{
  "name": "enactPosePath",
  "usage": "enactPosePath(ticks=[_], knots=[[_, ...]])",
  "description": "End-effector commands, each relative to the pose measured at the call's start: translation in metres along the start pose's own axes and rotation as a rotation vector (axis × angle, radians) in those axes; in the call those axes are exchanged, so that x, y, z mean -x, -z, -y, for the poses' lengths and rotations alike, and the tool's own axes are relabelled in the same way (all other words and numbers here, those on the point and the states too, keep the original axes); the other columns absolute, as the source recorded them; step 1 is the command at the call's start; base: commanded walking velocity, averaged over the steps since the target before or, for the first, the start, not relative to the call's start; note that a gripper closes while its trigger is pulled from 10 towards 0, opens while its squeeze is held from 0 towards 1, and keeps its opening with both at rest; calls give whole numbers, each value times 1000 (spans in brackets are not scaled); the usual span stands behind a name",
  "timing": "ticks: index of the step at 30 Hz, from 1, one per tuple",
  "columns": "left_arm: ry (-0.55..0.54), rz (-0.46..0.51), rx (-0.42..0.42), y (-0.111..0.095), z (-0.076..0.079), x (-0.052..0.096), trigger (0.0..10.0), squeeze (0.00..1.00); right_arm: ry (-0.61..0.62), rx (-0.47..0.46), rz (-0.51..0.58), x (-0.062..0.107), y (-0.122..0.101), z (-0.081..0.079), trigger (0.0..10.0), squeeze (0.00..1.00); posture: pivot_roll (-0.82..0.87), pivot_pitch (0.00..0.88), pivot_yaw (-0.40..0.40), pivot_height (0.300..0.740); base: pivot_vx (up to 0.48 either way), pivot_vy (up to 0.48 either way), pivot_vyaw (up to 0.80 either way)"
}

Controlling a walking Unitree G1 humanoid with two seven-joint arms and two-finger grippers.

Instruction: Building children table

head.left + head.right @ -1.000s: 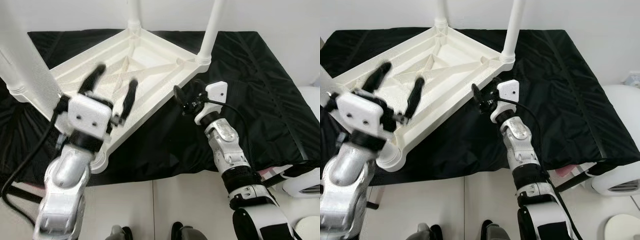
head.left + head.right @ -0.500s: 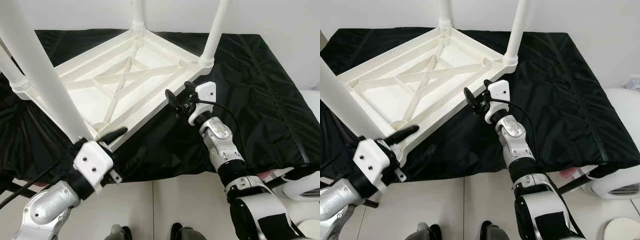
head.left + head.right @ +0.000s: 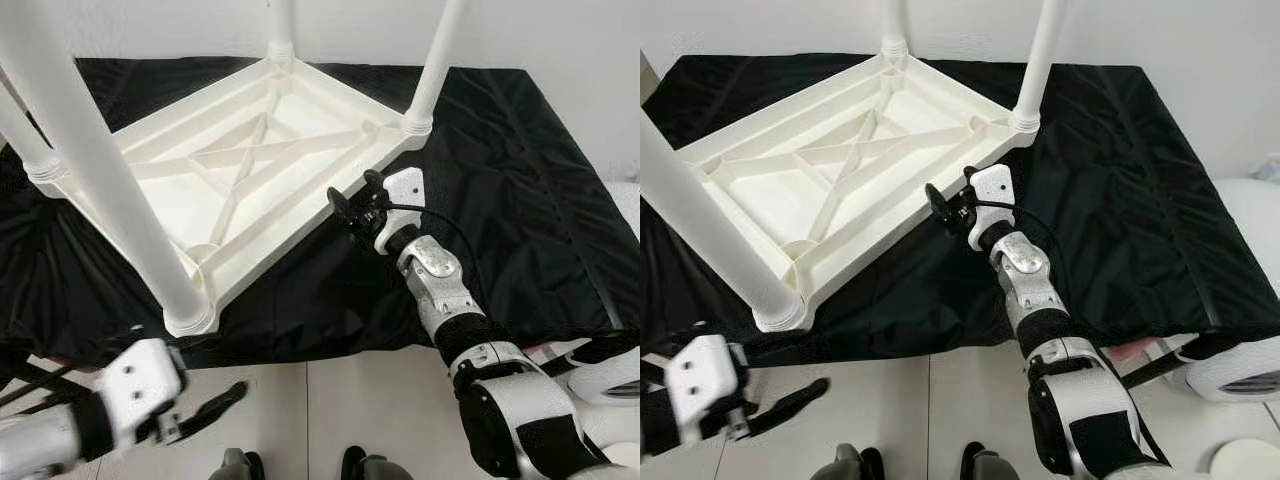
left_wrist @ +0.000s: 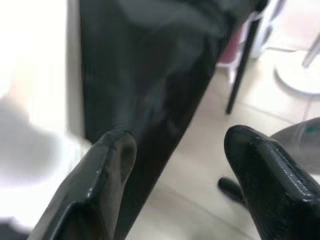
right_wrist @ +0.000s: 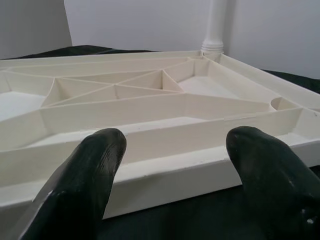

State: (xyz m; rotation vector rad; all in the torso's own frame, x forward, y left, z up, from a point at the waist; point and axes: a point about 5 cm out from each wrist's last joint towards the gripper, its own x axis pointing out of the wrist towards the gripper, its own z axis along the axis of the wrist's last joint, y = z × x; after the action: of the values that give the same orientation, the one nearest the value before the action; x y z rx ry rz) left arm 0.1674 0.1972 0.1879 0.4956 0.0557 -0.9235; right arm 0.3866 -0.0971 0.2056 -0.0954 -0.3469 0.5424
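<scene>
At the upturned table's (image 3: 250,170) near edge, right hand (image 3: 352,205) gapes, empty.

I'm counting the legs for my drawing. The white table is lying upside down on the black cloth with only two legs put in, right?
Not quite. The white table is upside down on the black cloth, but it has four legs put in, not two: one stands at each corner. The left eye view shows all four, with the nearest leg rising toward the camera.
</scene>
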Motion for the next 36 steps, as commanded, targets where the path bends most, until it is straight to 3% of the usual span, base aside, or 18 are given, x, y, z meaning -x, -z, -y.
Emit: enactPosePath(ticks=[1, 14, 16, 19, 21, 22, 24, 25, 26, 29, 30, 32, 36], knots=[[-10, -35, 14, 3, -5, 10, 10000, 0, -25, -4, 0, -3, 1, -6, 10000, 0, 122, 237, 12, 740, 0, 0, 0], [-108, -217, 28, 20, -22, 59, 10000, 0, -72, -33, 3, -14, 0, -22, 10000, 0, 194, 235, -14, 740, 0, 0, 0], [-156, -279, 28, 29, -35, 74, 10000, 0, -78, -37, 3, -15, 0, -24, 10000, 0, 196, 231, -16, 740, 0, 0, 0], [-194, -321, 26, 35, -44, 85, 10000, 0, -82, -40, 4, -15, 1, -26, 10000, 0, 202, 226, -22, 740, 0, 0, 0], [-305, -356, 22, 45, -63, 96, 10000, 0, -85, -43, 6, -15, 2, -27, 10000, 0, 200, 215, -23, 740, 0, 0, 0], [-305, -356, 22, 45, -63, 96, 10000, 0, -85, -43, 6, -15, 2, -27, 10000, 0, 200, 215, -23, 740, 0, 0, 0], [-418, -352, 17, 49, -81, 100, 10000, 0, -85, -46, 9, -14, 2, -28, 10000, 0, 195, 212, -23, 740, 0, 0, 0], [-418, -352, 17, 49, -81, 100, 10000, 0, -85, -46, 9, -14, 2, -28, 10000, 0, 195, 212, -23, 740, 0, 0, 0], [-502, -303, 5, 48, -94, 94, 10000, 0, -78, -55, 13, -14, 2, -27, 10000, 0, 186, 208, -23, 740, 0, 0, 0], [-538, -248, 29, 45, -98, 84, 10000, 0, -73, -50, 15, -14, 3, -27, 10000, 0, 179, 203, -20, 740, 0, 0, 0], [-591, -158, 41, 38, -102, 62, 10000, 0, -61, -49, 19, -12, 3, -24, 10000, 0, 169, 197, -23, 740, 0, 0, 0], [-652, -77, 35, 29, -105, 42, 10000, 0, -46, -53, 22, -9, 5, -22, 10000, 0, 157, 188, -20, 740, 0, 0, 0], [-691, -35, 38, 27, -107, 24, 10000, 0, -32, -58, 23, -7, 7, -21, 10000, 0, 142, 181, -24, 740, 0, 0, 0]])
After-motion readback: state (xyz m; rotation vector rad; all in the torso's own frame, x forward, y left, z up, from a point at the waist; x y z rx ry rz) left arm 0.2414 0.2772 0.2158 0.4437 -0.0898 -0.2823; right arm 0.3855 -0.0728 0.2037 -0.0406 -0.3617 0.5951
